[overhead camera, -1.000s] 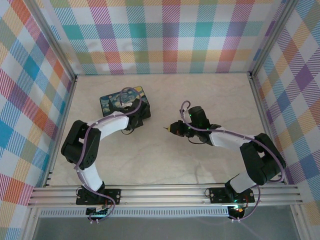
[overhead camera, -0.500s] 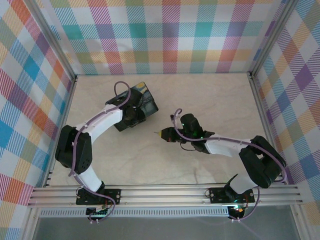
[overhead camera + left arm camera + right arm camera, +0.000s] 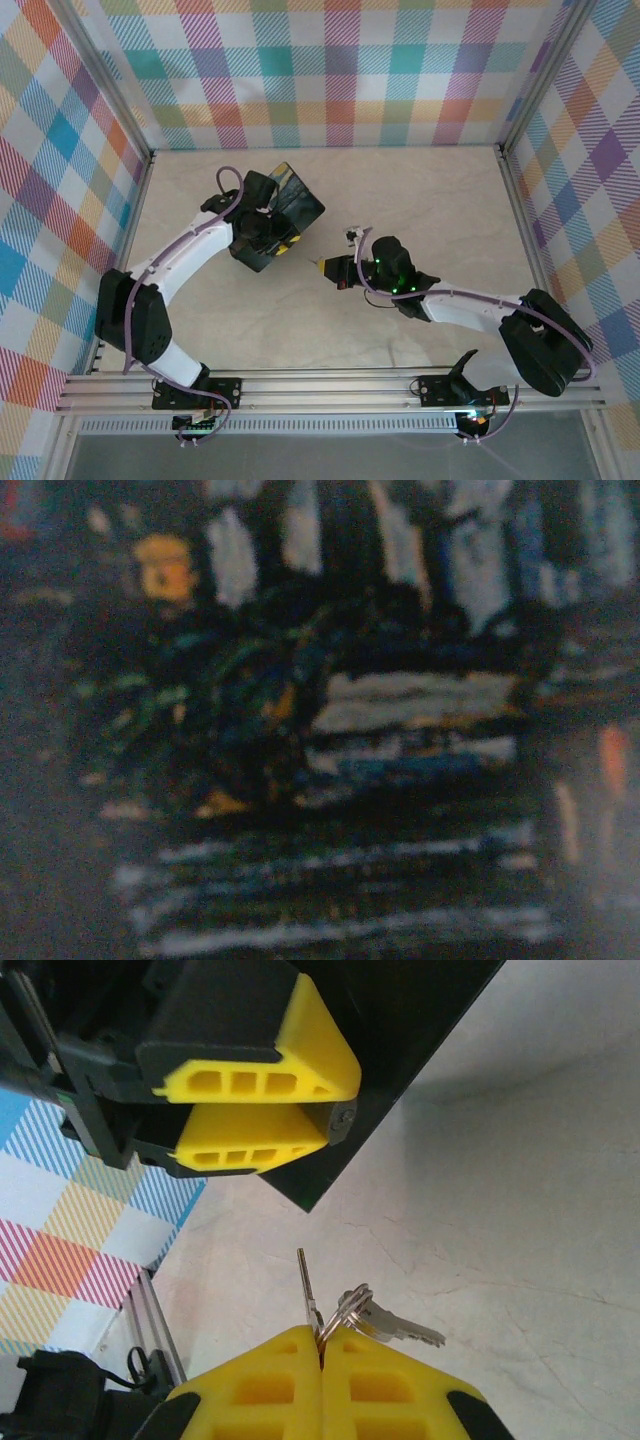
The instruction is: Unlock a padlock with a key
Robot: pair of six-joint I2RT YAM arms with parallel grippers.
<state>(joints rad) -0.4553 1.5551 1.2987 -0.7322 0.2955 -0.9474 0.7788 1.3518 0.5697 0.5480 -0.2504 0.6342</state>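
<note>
**Key lined up, lock yet to be found**

We judge this to be the approach. The right gripper [image 3: 320,1352] is clenched on the key ring. The key [image 3: 304,1282] stands straight out from between its yellow fingertips, and a second key [image 3: 398,1329] lies off to one side. The left gripper [image 3: 338,1110] is clamped on the black box [image 3: 300,205] and holds it tilted above the table [image 3: 430,210], one corner turned toward the key. The key's tip is near that corner but clearly apart from it.

The padlock is too small for us to pick out with certainty (a small grey bit at the left fingertips may belong to it, but we cannot say).

To do this step well, we want to find the keyhole before closing the gap. That means the box held steady, and turned if need be until the slot faces the blade. We then bring the blade in slowly along the slot's own line. A thin key pinched only at its ring can pivot if pushed off-axis. We also watch that the loose second key does not catch on the box edge.
</note>
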